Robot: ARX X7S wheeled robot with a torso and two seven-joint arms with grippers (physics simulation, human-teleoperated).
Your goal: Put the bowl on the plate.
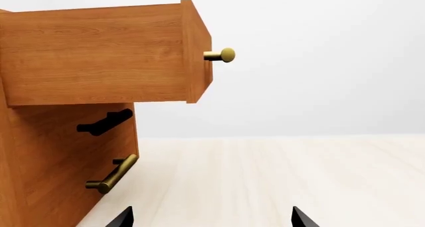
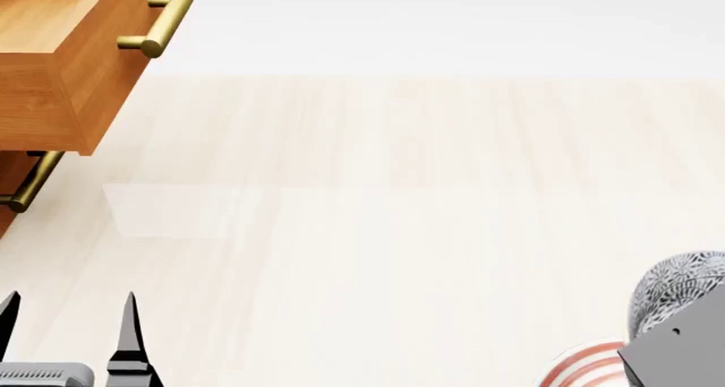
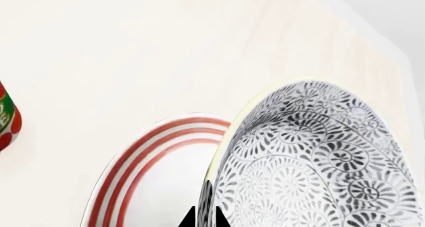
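Note:
The bowl (image 3: 319, 162), white with a dense grey-black floral pattern, fills much of the right wrist view, and its pale rim runs between the fingertips of my right gripper (image 3: 204, 218), which is shut on that rim. The plate (image 3: 166, 187), white with red rings, lies just beyond and partly behind the bowl. Whether the two touch cannot be told. In the head view the bowl (image 2: 680, 285) shows at the lower right above a sliver of plate (image 2: 583, 366), partly hidden by my grey right arm. My left gripper (image 1: 212, 218) is open and holds nothing.
A wooden cabinet (image 1: 66, 53) with its top drawer pulled out and brass handles stands at the table's far left, close to my left gripper (image 2: 68, 319). A red tomato-sauce can (image 3: 5, 117) stands at the edge of the right wrist view. The pale wood table (image 2: 396, 192) spreads between.

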